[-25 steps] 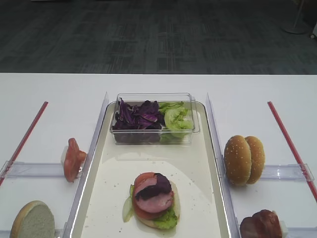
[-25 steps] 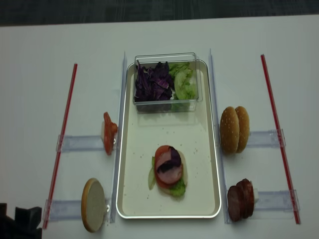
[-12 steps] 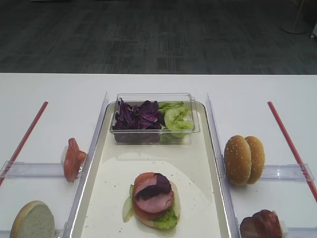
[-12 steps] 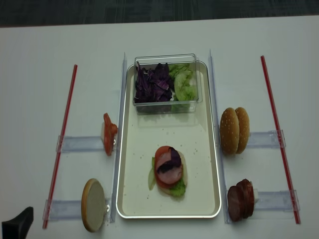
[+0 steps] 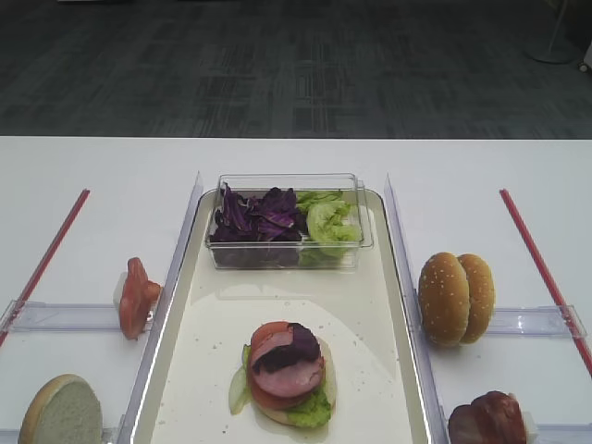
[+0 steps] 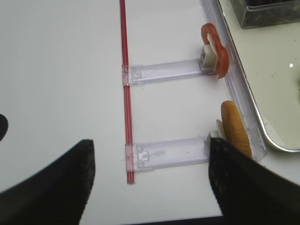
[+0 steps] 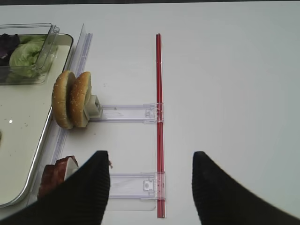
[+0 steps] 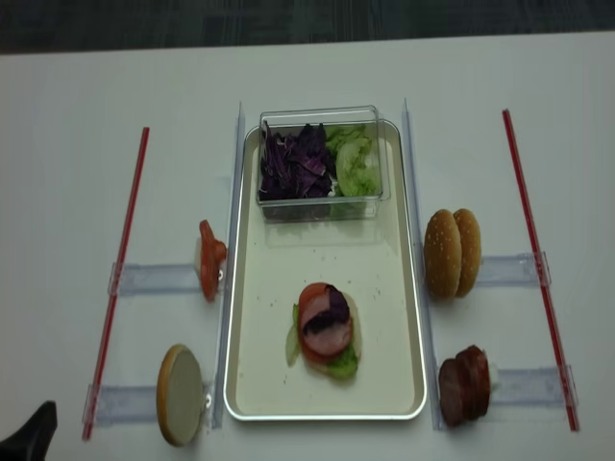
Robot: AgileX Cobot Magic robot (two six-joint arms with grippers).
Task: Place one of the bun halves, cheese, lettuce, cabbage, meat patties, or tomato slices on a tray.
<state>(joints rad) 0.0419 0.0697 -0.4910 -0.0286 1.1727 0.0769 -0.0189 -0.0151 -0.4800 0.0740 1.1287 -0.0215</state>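
Centred on the tabletop (image 8: 58, 86): cream tray (image 8: 399, 317) carrying a partial stack, namely bun base, lettuce (image 8: 341, 363), tomato, pink meat patty (image 8: 327, 336) and a purple cabbage (image 8: 334, 305) piece on top. At the tray's far end: clear box (image 8: 322, 158) of loose purple and green leaves. Left of the tray: tomato slices (image 8: 208, 259) on a clear holder, and nearer the camera a single bun half (image 8: 180, 395) standing on edge just beside the tray rim. Right of the tray: two bun halves (image 8: 452, 252) on edge, and dark meat patties (image 8: 465, 384) nearer the camera. Left tool (image 6: 150, 187): fingers spread wide, nothing between them, poised over the tabletop well left of the tray. Right tool (image 7: 150, 187): likewise spread and empty, to the right of the tray. Judged remaining step: a top bun. Governing relation: from the left tool, the single bun half (image 6: 233, 129) lies ahead and to the right, toward the tray, disc upright with its long axis running along the tray's long side; left arm nearer to it, right arm nearer to the paired halves. Probable requirement: approach with fingers straddling the disc's thin edge.
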